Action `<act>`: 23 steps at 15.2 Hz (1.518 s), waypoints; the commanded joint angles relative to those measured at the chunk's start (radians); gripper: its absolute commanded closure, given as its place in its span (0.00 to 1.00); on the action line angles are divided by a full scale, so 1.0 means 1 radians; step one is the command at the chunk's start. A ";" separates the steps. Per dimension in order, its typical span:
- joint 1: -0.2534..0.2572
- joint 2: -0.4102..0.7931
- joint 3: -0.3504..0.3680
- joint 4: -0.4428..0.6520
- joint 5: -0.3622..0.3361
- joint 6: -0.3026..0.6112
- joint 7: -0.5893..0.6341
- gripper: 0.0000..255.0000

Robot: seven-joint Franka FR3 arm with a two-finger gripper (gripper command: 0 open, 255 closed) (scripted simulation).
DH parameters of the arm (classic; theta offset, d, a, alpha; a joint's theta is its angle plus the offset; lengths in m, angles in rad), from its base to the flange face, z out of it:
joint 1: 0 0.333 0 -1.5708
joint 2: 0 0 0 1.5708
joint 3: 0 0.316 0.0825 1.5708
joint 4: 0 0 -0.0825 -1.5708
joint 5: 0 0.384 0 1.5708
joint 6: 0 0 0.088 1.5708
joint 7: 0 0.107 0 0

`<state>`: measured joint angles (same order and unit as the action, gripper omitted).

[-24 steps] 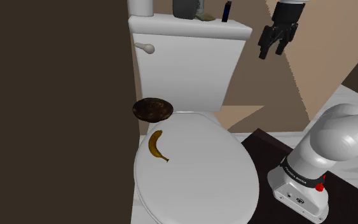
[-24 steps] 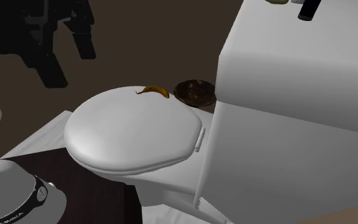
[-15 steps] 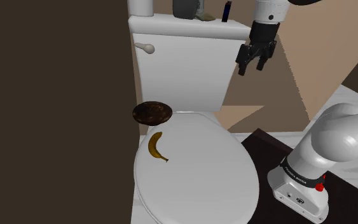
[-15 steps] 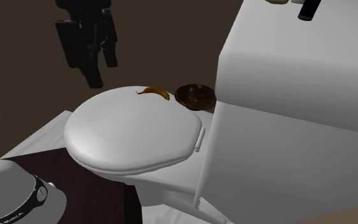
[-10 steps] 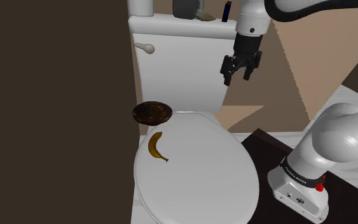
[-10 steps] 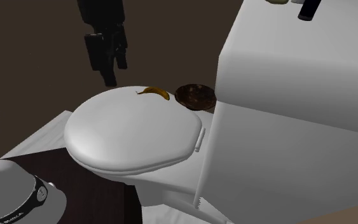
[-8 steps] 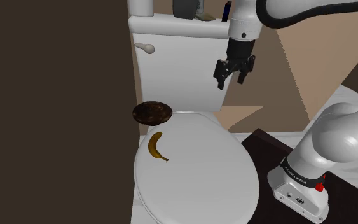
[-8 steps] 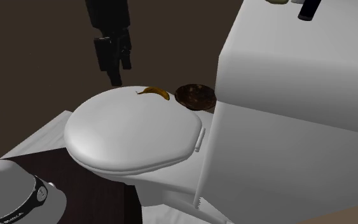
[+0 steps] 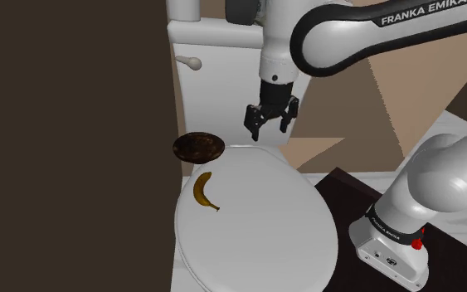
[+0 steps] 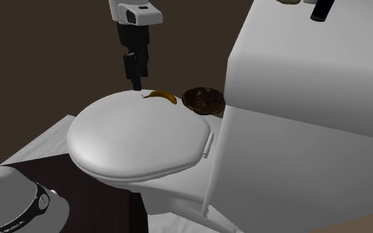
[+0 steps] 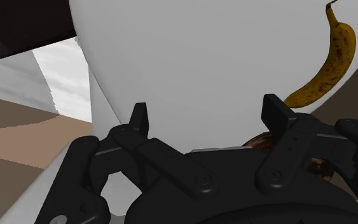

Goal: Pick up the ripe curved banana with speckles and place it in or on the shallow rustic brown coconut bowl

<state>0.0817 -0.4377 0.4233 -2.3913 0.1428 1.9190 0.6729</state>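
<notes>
A speckled yellow-brown banana [image 9: 204, 190] lies on the closed white toilet lid [image 9: 265, 224], near its edge at the shoulder view's left. Just behind it, by the tank's foot, sits the shallow dark brown bowl [image 9: 199, 146]. My gripper [image 9: 270, 126] hangs open and empty above the rear of the lid, to the right of the bowl in the shoulder view. In the second exterior view the gripper [image 10: 136, 74] hovers just above and left of the banana [image 10: 160, 96] and bowl [image 10: 203, 99]. The wrist view has the banana [image 11: 327, 60] beyond the right finger, gripper [image 11: 209, 114] over the lid [image 11: 196, 57].
The white toilet tank [image 9: 240, 75] rises behind the lid, with a flush handle [image 9: 192, 63] and small dark items [image 9: 244, 10] on top. A dark wall [image 9: 65, 141] closes the shoulder view's left. My stand [image 9: 447, 253] sits at lower right.
The gripper has come down and moved toward the shoulder view's left, from beside the tank top to just above the lid's rear. Its fingers stay open. Banana and bowl have not moved.
</notes>
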 commanded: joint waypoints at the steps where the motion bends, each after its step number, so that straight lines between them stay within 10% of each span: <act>1: 0.000 0.060 0.038 0.019 -0.003 0.041 0.050 0.00; 12: 0.017 0.503 0.205 0.233 -0.204 0.214 0.398 0.00; 23: 0.122 0.794 0.175 0.386 -0.397 0.288 0.597 0.00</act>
<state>0.2012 0.3485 0.6017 -1.9998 -0.2470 2.1949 1.2650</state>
